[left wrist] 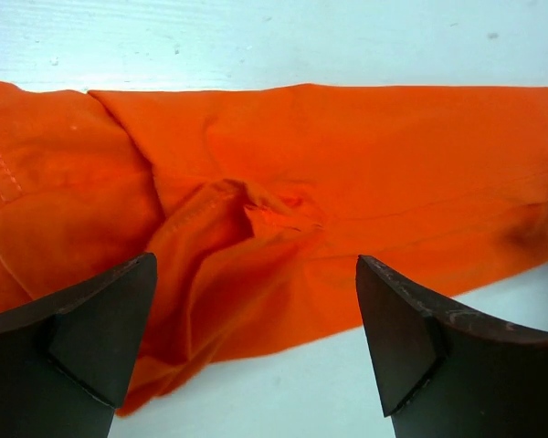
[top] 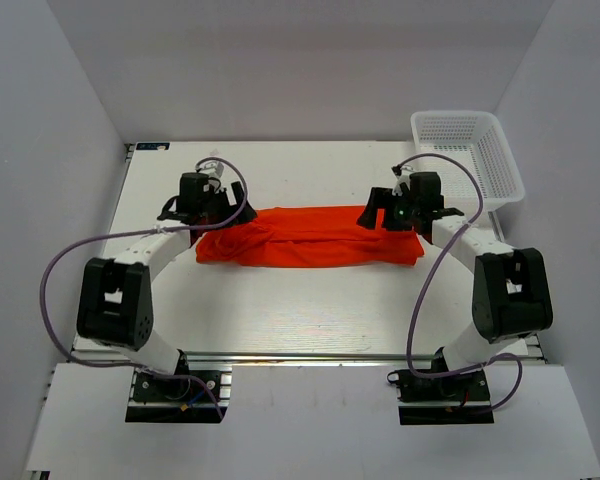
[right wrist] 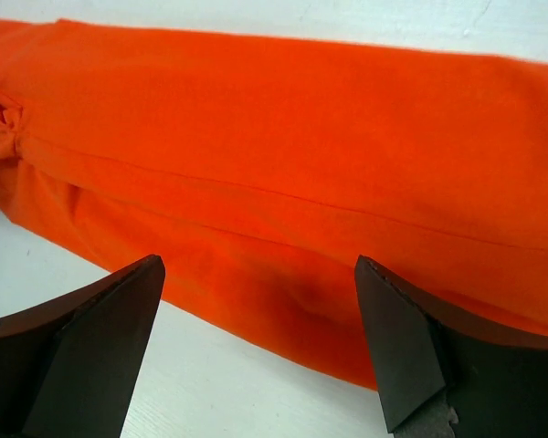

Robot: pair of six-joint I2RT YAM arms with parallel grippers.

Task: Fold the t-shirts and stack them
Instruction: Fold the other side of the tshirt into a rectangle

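One white table (top: pixel 280 320) is carrying one orange-red t-shirt (top: pixel 310 245), which is lying across its middle, folded into a long band. One white mesh basket (top: pixel 510 180) is sitting at the far right corner, apart from the shirt. Both the left gripper (left wrist: pixel 256 265) and the right gripper (right wrist: pixel 258 263) are hovering over the shirt's ends with jaws spread wide, gripping nothing.

Legible text: none in any view.
Dark strip (top: pixel 150 146) at far left corner of table (top: pixel 280 320): perhaps a label, too small to read.
T-shirt (top: pixel 310 237): plain orange-red fabric, only seam stitching visible close up, nothing to read.
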